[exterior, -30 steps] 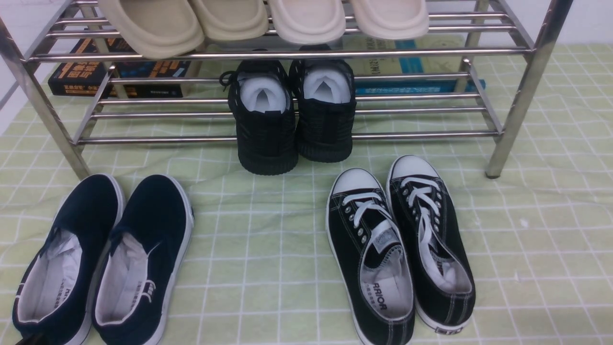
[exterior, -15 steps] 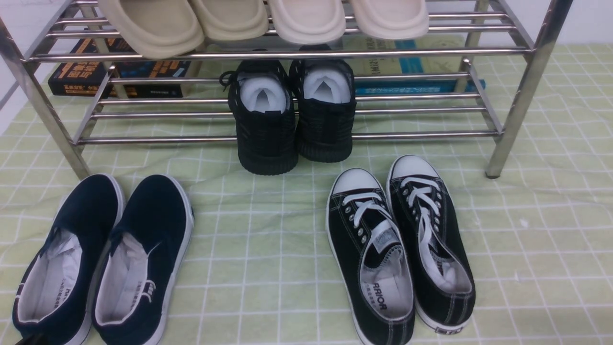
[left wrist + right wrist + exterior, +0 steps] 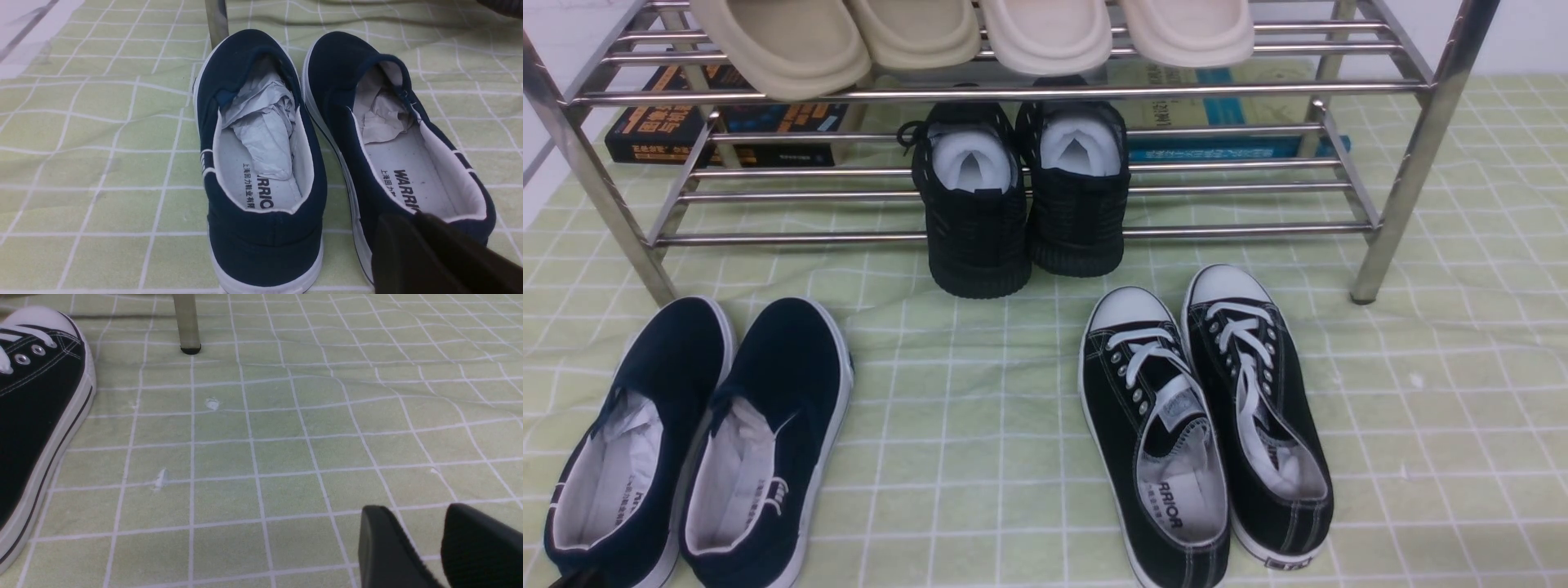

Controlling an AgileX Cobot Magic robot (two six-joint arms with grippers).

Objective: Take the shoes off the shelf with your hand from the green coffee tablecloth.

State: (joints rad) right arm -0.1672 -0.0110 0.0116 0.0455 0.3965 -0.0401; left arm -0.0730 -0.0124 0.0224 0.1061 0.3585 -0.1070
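Left gripper (image 3: pixel 425 253) is seen nearly closed behind the heel of one of the shoes (image 3: pixel 698 441), holding nothing; both lie on the green coffee tablecloth (image 3: pixel 980 457). Canvas is judged light, soft; heel collar is recommended.

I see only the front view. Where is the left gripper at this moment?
Observer: The left gripper is right at the heel of one navy shoe. I cannot tell whether it grips the shoe.
Operator: And the right gripper?
Observer: The right gripper is open and empty, over bare cloth beside a sneaker.
Operator: Is something inside the navy shoes?
Observer: Yes, crumpled paper is stuffed toward the toes.
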